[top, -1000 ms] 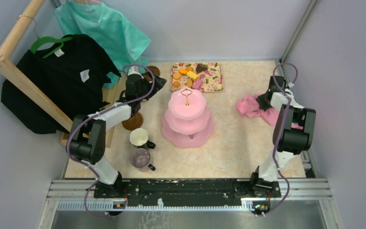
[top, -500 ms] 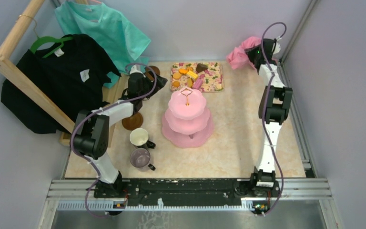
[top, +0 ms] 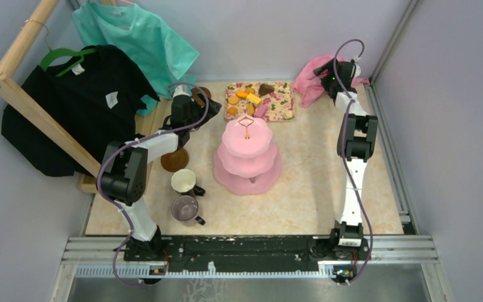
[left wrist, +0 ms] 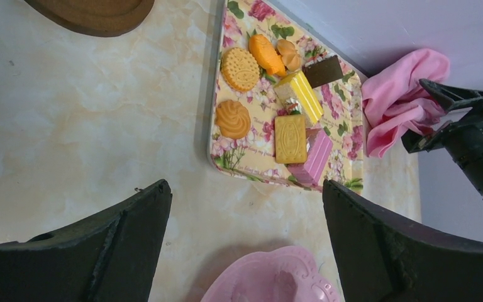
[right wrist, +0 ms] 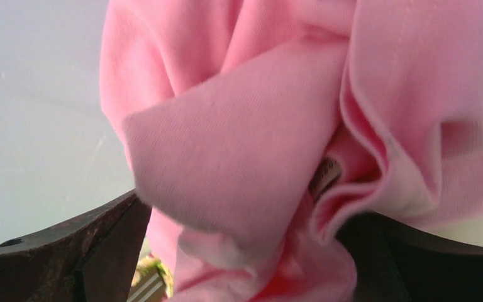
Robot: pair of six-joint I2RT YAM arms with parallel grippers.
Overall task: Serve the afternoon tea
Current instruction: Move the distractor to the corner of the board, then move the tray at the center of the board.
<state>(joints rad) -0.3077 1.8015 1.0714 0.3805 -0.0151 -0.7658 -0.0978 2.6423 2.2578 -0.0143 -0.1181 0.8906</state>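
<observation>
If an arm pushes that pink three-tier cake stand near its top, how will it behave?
The cake stand is probably stiff: its scalloped tiers hold their shape. Pushed high, it may tip rather than slide, being tall with a thin gold loop. Its wide bottom tier suggests a low push would slide it.

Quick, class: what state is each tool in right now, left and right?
Left tool: open, holding nothing.
Right tool: open, at the pink cloth.
</observation>
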